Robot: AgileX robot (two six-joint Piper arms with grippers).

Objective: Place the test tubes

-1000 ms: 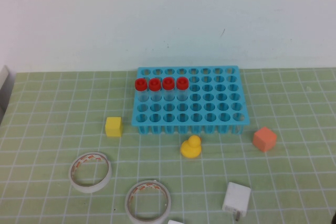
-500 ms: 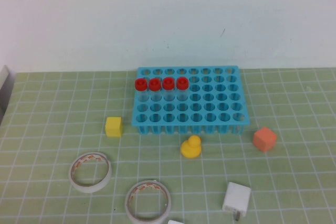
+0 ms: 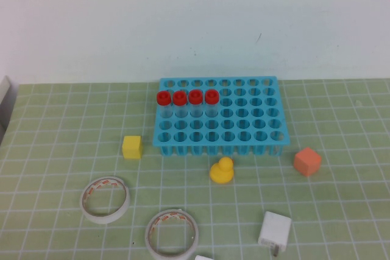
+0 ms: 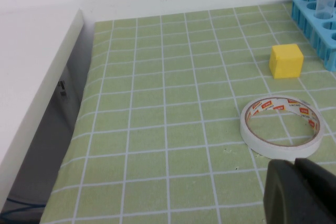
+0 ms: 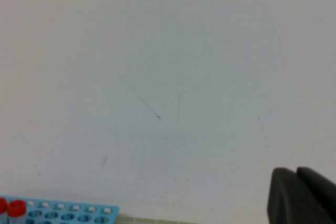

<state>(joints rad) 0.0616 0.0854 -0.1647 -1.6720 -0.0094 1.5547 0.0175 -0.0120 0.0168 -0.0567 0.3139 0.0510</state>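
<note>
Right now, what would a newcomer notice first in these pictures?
The blue plastic tube rack stands mid-table, four red-capped clear test tubes in a row at its left. A yellow toy duck sits before it. Both grippers are shut: the left gripper near a white tape roll, the right gripper facing the wall.

A green grid mat (image 3: pixel 55 126) carries a yellow cube (image 3: pixel 132 147) at left and an orange cube (image 3: pixel 306 161) at right; a yellow duck (image 3: pixel 222 170) sits between them; nearer the robot, 2 tape rolls lie apart, the left roll (image 3: pixel 105 199) and the right roll (image 3: pixel 172 234); a white adapter (image 3: pixel 274 230) lies further right.
</note>
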